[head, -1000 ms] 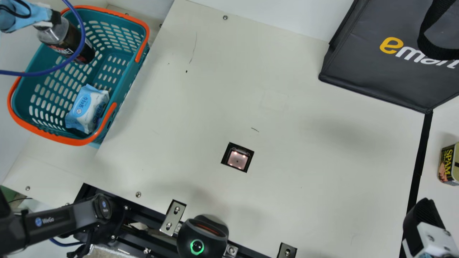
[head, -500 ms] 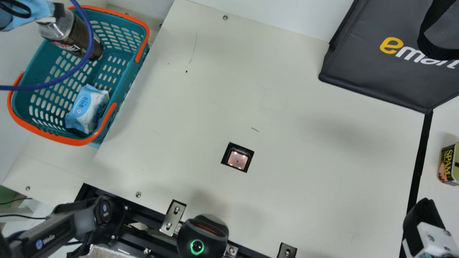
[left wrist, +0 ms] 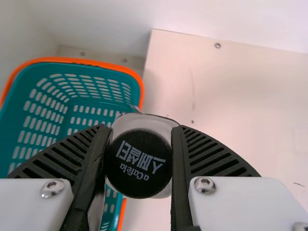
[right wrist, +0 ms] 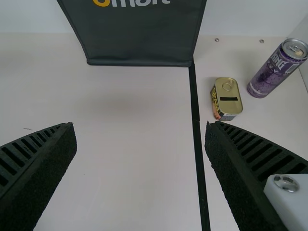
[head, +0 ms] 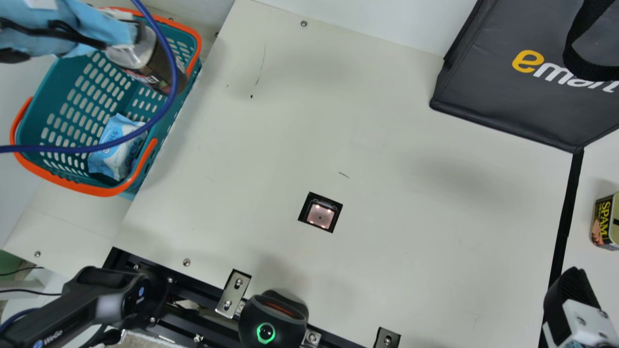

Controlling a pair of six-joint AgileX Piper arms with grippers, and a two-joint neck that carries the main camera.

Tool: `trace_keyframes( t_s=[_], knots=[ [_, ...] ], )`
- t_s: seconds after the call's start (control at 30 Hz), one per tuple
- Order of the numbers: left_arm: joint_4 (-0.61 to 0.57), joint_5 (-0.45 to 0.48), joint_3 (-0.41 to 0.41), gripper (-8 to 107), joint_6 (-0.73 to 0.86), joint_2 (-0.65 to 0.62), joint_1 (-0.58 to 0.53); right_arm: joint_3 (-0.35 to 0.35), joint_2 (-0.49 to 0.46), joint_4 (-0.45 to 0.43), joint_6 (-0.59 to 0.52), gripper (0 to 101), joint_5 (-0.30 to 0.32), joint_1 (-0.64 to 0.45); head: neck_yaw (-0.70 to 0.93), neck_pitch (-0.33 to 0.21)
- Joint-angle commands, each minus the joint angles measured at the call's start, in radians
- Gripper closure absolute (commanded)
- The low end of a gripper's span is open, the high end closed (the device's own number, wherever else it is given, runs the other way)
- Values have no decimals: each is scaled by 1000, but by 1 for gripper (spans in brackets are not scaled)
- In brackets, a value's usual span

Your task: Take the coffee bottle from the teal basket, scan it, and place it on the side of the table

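From where I stand, the left gripper (head: 141,36) is over at the teal basket (head: 99,116), and its jaws are parted just as far as the bottle's thickness, one on each side, pressed against it near the cap. What they have is the coffee bottle (head: 157,70), dark with a clear shoulder; the left wrist view looks down on its black cap (left wrist: 139,163). The bottle is over the basket, its lower end lining up with the orange-trimmed side next to the surface (head: 367,145). I can't tell whether its base is above the rim or within the basket.

A blue and white pack (head: 113,147) lies inside the basket, and a blue cable (head: 169,92) loops across my view of both the pack and the bottle. Out in the surface sits a square scanner window (head: 321,215), lit from within, well apart from the bottle. Near the edge is a rounded black device (head: 273,319) with a glowing green ring.

The right gripper (head: 573,290) is at the other side, its jaws spread wide with nothing between them. Past the black strip (head: 566,212) is a small tin (head: 603,222), and the right wrist view has a purple can (right wrist: 276,70) near it. A dark grey bag (head: 508,96) stands at the far side.
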Motion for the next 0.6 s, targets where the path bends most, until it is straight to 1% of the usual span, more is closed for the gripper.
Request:
trace_keyframes(
  t_s=[0.0,0.3,0.57],
  knots=[
    [22,-13,13,107,-39,6,-77,0,0,0,0,6,0,0,2,-29],
    [88,-83,71,107,-150,58,-218,0,0,0,0,6,0,0,2,-29],
    [131,-116,123,107,-214,92,-288,0,0,0,0,6,0,0,2,-29]
  ],
)
